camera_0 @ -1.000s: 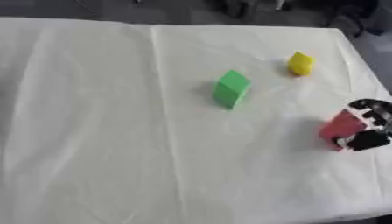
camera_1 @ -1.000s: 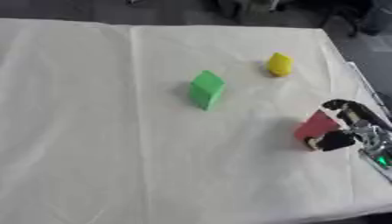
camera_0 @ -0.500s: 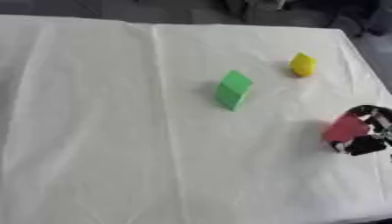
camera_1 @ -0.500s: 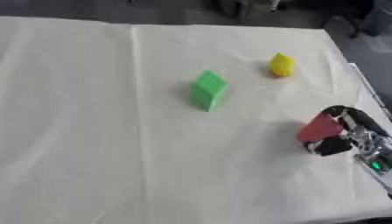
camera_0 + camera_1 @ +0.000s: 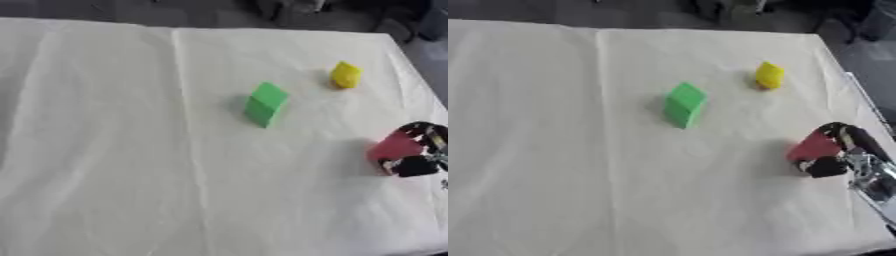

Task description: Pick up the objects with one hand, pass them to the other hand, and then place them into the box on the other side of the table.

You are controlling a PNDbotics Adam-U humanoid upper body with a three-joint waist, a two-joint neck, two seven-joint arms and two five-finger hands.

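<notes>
Right eye view: red block [image 5: 815, 146] near right edge of tabletop [image 5: 553, 165], toward the near right corner, gripped by right hand [image 5: 843, 155]. Dark fingers [image 5: 854, 138] curled over block's top and right side, thumb tip [image 5: 826, 167] pressed in below at its near lower corner. Block tilted, one corner pointing up; cannot tell whether it touches the cloth or sits just clear of it. Faint shadow to block's left on the cloth. Silver wrist parts running off toward near right corner.

Green block [image 5: 683, 104] standing roughly mid-tabletop, slightly toward the far side, well apart from red block and hand. Upright, taller than wide, lighter top face, darker front face, small shadow to its left.

Yellow block [image 5: 768, 75] further back, toward far right corner, near the green block but not touching. Upright, small shadow at its base.

White cloth covering whole tabletop, long crease running from far edge to near edge left of green block, smaller wrinkles across left half.

Left hand out of sight in both views. Box not visible in either view.
</notes>
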